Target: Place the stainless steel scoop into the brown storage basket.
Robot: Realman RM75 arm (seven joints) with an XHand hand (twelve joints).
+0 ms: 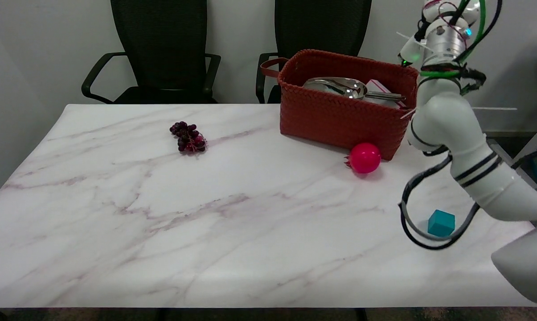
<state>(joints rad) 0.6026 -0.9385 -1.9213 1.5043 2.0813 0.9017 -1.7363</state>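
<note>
The stainless steel scoop lies inside the brown woven storage basket at the table's far right, its bowl to the left and its handle pointing right over the rim. My right arm rises from the lower right, past the basket's right end, to the picture's top edge. Only its forearm and wrist with cables show; the hand itself is cut off above the frame. Nothing touches the scoop.
A pink-and-white box lies in the basket beside the scoop. A magenta pomegranate-like ball sits against the basket's front. A teal cube lies near the arm's cable loop, dark grapes at mid-left. Two black chairs stand behind the table.
</note>
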